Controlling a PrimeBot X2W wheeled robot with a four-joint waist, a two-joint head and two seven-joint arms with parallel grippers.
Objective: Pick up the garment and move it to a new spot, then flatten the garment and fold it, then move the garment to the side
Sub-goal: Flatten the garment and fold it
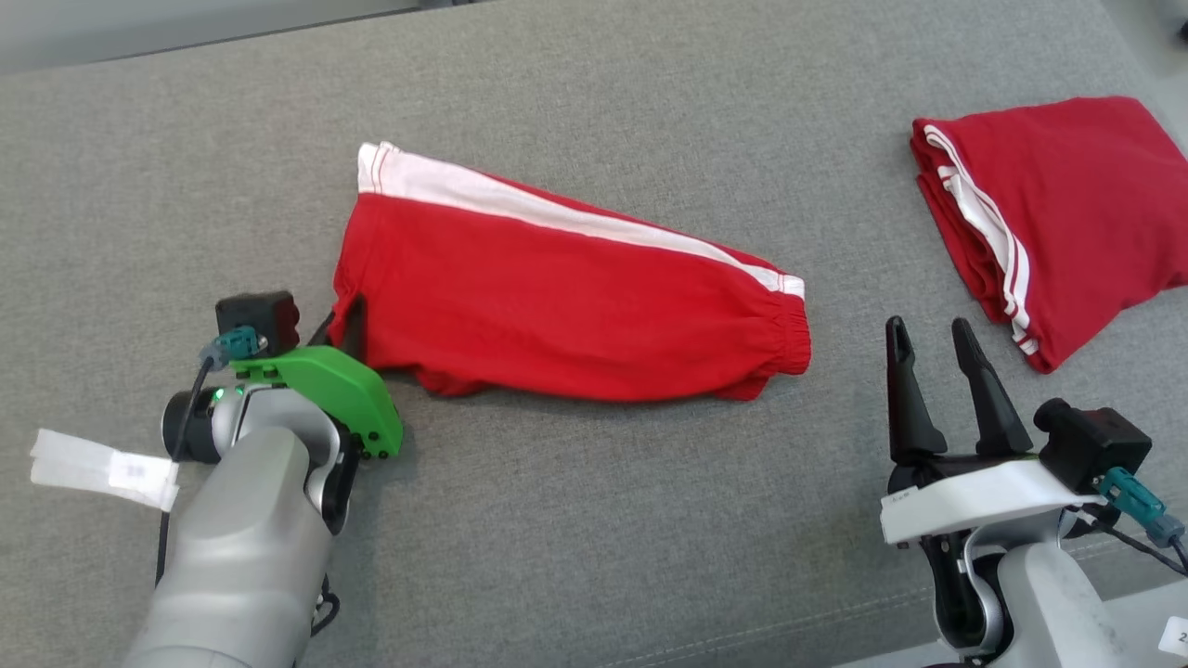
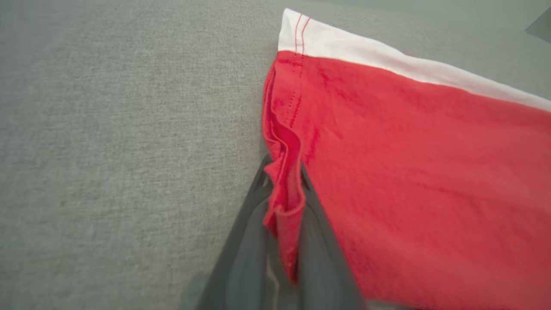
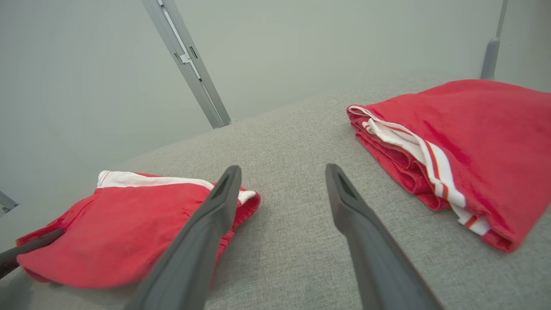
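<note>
The garment (image 1: 557, 306) is a red pair of shorts with a white side stripe, lying folded lengthwise across the middle of the grey surface. Its elastic waistband points right. My left gripper (image 1: 353, 320) is at the garment's left hem. In the left wrist view the left gripper (image 2: 284, 172) is shut on a bunched fold of the red hem (image 2: 286, 189). My right gripper (image 1: 928, 327) stands open at the lower right, off the cloth. Through the right wrist view, the right gripper (image 3: 283, 169) has nothing between its fingers, with the garment (image 3: 116, 232) to the left.
A second red garment (image 1: 1077, 204), folded with white stripes, lies at the far right (image 3: 473, 129). A white paper tag (image 1: 102, 468) hangs by my left forearm. The grey fabric surface (image 1: 594, 520) spreads all around, and a metal post (image 3: 189, 64) rises behind it.
</note>
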